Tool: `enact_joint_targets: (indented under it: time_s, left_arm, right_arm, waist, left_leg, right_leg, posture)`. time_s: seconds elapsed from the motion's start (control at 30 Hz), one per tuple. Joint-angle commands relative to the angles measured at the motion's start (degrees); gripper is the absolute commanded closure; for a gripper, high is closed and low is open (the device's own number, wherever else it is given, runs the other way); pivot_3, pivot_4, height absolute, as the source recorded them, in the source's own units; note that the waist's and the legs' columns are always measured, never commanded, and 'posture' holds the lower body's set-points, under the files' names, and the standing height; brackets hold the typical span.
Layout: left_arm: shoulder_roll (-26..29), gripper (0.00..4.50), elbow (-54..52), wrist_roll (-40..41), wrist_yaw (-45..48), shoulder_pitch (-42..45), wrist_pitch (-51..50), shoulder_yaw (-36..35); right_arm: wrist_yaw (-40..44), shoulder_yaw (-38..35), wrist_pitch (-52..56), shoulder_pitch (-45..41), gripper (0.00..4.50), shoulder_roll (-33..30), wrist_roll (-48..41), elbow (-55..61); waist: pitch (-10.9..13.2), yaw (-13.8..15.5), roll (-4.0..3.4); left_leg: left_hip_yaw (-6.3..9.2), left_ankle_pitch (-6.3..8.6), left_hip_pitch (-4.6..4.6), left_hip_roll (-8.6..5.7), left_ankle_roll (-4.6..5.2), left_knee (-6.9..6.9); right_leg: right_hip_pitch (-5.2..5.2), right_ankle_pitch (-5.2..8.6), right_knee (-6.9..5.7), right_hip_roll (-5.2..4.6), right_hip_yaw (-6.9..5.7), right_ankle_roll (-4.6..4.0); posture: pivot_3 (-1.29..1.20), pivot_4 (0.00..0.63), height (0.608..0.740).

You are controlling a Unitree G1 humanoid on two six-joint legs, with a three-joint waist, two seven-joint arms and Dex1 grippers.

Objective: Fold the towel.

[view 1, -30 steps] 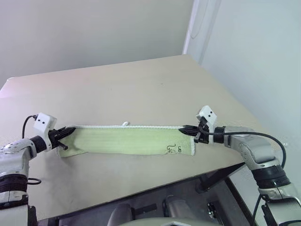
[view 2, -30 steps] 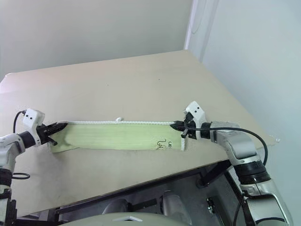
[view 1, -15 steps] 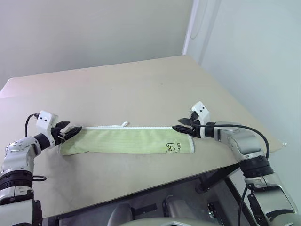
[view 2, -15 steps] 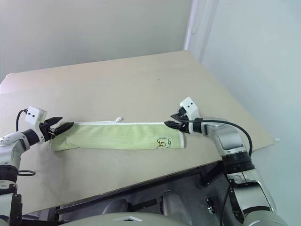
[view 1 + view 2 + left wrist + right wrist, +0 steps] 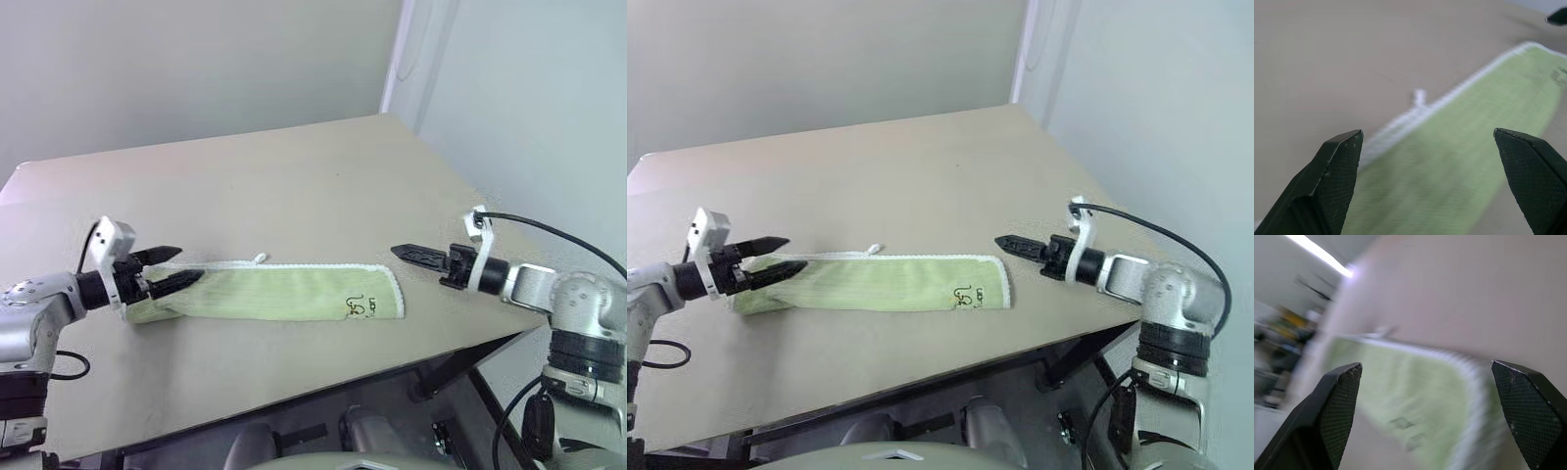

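Beige laminate tabletop (image 5: 294,176) stands against plain pale walls (image 5: 176,59). Near its front edge lies the towel (image 5: 284,292), folded into a long, narrow yellow-green strip with white stitched edging, a small white loop tag (image 5: 261,258) and black scribbles (image 5: 359,306). Left pincer (image 5: 168,269) hovers spread over one end; right pincer (image 5: 411,255), spread, hangs just off the other end.

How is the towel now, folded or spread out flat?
Folded. The towel lies on the table as a long narrow band, its white stitched edging along the far side; neither gripper holds it.
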State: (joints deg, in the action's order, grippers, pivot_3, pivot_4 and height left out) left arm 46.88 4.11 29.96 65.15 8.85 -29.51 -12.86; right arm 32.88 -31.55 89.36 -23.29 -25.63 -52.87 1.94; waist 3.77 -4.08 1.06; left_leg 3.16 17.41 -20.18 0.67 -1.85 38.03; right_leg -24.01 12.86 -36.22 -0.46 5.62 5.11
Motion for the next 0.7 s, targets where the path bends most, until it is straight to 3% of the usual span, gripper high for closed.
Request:
enact_joint_targets:
  time_s: [0.03,0.23,0.47,0.7]
  left_arm:
    - [-0.88,0.0,-2.98,-0.35,1.03,-0.25,1.29,2.32]
    - [-2.91,0.0,-0.62,-2.98,2.38,0.99,4.52,6.77]
    - [-6.04,0.0,5.28,-6.31,2.48,4.63,8.4,10.23]
    - [-7.14,0.0,3.68,-6.44,2.33,4.67,8.42,11.01]
  right_arm:
    - [-7.82,-4.13,3.14,5.5,0.1,1.85,-13.29,3.45]
    - [-24.49,-4.55,1.7,16.82,0.1,5.31,-32.74,6.65]
    - [-41.76,7.38,-15.61,26.53,0.1,-1.2,-57.29,8.6]
    - [-49.31,16.64,-26.01,27.59,0.1,-3.18,-58.25,7.45]
  waist:
    - [-0.02,0.09,0.0]
    - [0.04,-0.17,-0.13]
    - [0.03,-0.28,-0.14]
    - [0.02,-0.2,-0.11]
  left_leg:
    - [0.0,0.0,0.06,0.0,0.0,0.0]
    - [-0.1,0.0,0.16,0.0,0.0,0.0]
    - [-0.1,0.0,0.17,0.01,0.0,-0.02]
    - [-0.11,0.01,-0.04,0.05,0.01,-0.04]
  right_leg:
    - [0.06,0.01,0.01,0.0,0.0,0.0]
    - [0.22,0.03,0.12,-0.03,0.08,0.02]
    - [0.24,0.04,0.16,-0.03,0.09,0.02]
    - [0.23,0.04,0.22,-0.02,0.11,0.04]
  posture:
    - [0.0,0.0,0.74]
    - [0.0,0.0,0.74]
    - [0.0,0.0,0.74]
    - [0.0,0.0,0.74]
